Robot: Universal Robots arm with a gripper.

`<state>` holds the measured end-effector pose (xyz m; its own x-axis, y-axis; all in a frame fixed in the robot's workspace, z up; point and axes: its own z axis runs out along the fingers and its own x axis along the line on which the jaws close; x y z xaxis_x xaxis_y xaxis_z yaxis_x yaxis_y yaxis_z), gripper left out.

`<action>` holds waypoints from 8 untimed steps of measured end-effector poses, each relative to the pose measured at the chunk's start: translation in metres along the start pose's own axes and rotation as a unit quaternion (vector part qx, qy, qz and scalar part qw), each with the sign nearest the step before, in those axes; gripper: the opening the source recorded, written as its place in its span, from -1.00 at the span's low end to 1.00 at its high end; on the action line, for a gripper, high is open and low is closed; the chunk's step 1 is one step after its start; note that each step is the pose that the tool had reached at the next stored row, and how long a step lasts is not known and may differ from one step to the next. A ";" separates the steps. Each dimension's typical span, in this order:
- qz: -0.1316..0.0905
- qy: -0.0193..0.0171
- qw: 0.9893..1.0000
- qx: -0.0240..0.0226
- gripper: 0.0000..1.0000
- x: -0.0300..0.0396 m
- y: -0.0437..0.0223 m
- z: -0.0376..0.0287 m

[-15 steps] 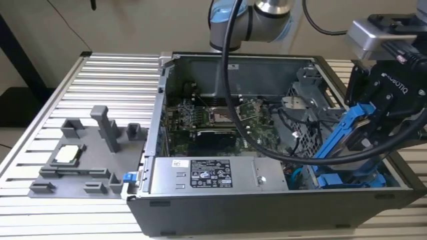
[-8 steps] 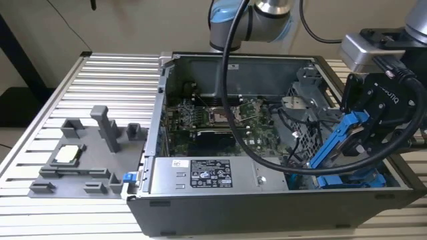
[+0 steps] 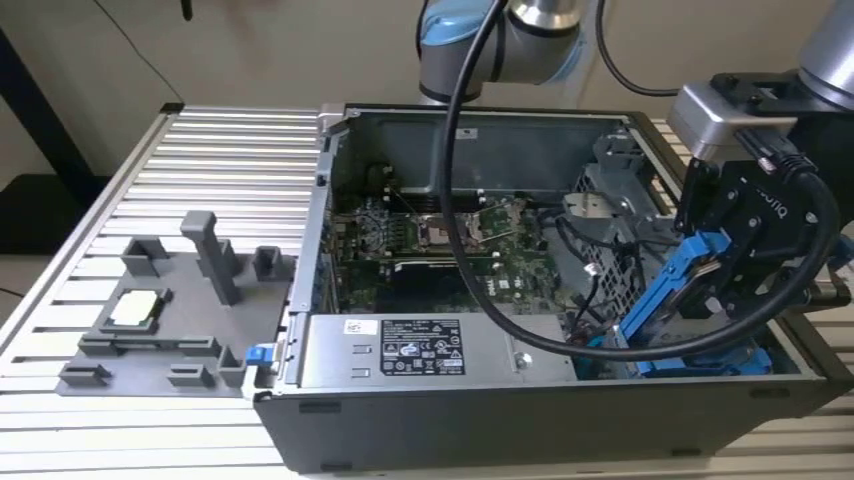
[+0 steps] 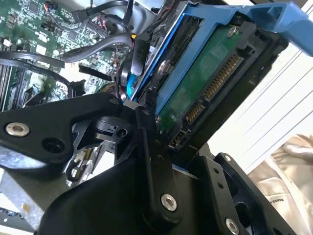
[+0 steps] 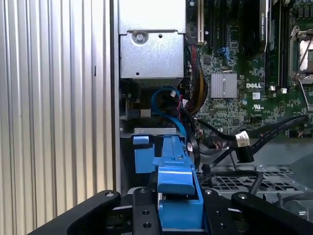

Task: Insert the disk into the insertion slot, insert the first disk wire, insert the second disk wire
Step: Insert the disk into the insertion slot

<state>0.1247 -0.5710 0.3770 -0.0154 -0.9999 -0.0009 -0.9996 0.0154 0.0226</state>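
Right now the pincer point(image 3: 714, 300) is clenched on the disk point(image 3: 674, 285), gripping it by its blue carrier. The disk hangs steeply tilted over the corner of the open computer case point(image 3: 441, 400) at the exterior view's right. Its lower end dips down at the insertion slot point(image 3: 603, 265), the bay with the blue parts in the case's near right corner. From where I stand it is not seated, and most of the carrier stands proud of the case. In the second wrist view the disk's green underside and its connector row point(image 4: 222, 78) face out, bare.

What worries me is the tilt. At this angle I'd guess a carrier corner could catch on the bay's sheet-metal lip, and the disk could jam or twist in the grip. In the first wrist view a blue wire point(image 5: 164, 98) and a black tagged wire point(image 5: 242, 142) lie loose close to the carrier. Either could get pinched beneath the disk. The arm's own thick black cable point(image 3: 501, 315) droops across the open case and might snag on something inside, dragging the approach off line.
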 end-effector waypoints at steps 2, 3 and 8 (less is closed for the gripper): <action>0.000 0.000 1.000 0.000 -0.34 0.0000 0.0000 0.0001; 0.000 0.000 1.000 0.000 -0.32 0.0000 0.0000 0.0001; 0.000 0.000 1.000 0.000 -0.06 0.0000 0.0000 -0.0003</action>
<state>0.1247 -0.5710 0.3774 -0.0154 -0.9999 -0.0011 -0.9996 0.0154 0.0226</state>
